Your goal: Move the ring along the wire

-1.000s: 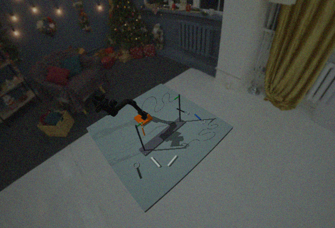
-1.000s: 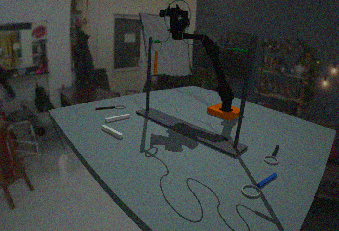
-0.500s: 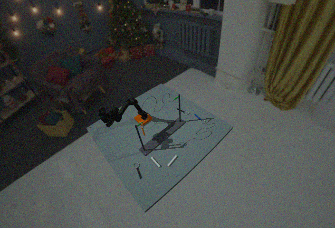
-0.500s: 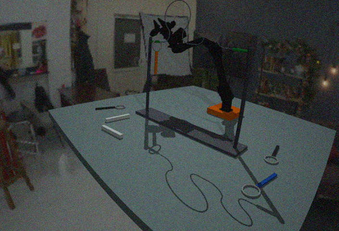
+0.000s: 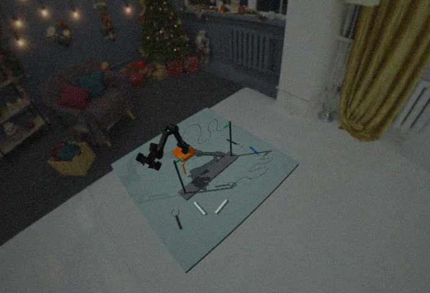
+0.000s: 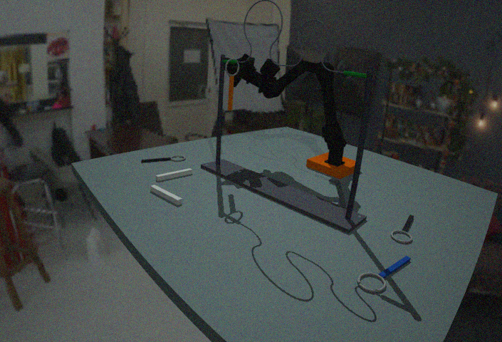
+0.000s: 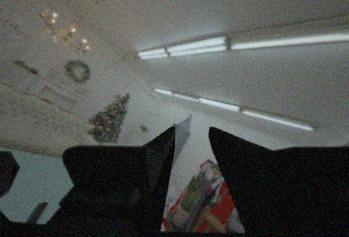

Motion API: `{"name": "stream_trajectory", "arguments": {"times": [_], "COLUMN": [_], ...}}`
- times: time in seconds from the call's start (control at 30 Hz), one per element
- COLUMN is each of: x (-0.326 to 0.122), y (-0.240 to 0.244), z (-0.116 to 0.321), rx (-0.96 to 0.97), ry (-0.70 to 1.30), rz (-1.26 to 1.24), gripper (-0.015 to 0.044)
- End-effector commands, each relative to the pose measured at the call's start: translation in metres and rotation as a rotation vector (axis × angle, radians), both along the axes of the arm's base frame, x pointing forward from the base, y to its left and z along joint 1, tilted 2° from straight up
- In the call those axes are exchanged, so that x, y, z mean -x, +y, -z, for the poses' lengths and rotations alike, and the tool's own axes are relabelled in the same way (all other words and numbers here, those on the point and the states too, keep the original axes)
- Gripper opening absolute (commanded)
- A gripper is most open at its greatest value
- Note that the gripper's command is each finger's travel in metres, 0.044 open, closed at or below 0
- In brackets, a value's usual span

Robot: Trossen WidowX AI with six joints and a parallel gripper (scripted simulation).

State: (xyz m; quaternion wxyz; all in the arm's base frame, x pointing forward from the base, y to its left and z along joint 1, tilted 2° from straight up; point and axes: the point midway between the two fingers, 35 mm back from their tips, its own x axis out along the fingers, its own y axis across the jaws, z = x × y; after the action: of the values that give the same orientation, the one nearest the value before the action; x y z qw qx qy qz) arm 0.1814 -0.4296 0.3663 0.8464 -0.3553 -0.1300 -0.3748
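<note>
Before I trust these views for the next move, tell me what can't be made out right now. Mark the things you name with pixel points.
- Wire's far loop (image 6: 312,20): exterior view, too faint against the dark wall to trace.
- Whether the wire passes through the hanging ring (image 6: 226,68): top view, too small and grainy.
- Orange handle (image 5: 183,168) (image 6: 231,93): wrist view, outside the frame.
- Gap between end effector and handle: exterior view, dark parts overlap behind the ring.
</note>
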Motion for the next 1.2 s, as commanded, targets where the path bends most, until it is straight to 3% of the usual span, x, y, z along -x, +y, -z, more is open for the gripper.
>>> {"name": "stream_trajectory", "arguments": {"times": [0.0, 0.63, 0.9, 1.17], "x": [-0.012, -0.041, -0.044, -0.081], "y": [0.023, 0.186, 0.192, 0.191], "z": [0.032, 0.186, 0.186, 0.137], "rx": [-0.094, -0.7, -0.721, -0.718], "ry": [0.043, 0.226, 0.231, 0.228], "rz": [-0.132, -0.778, -0.799, -0.8], "gripper": [0.016, 0.016, 0.016, 0.016]}}
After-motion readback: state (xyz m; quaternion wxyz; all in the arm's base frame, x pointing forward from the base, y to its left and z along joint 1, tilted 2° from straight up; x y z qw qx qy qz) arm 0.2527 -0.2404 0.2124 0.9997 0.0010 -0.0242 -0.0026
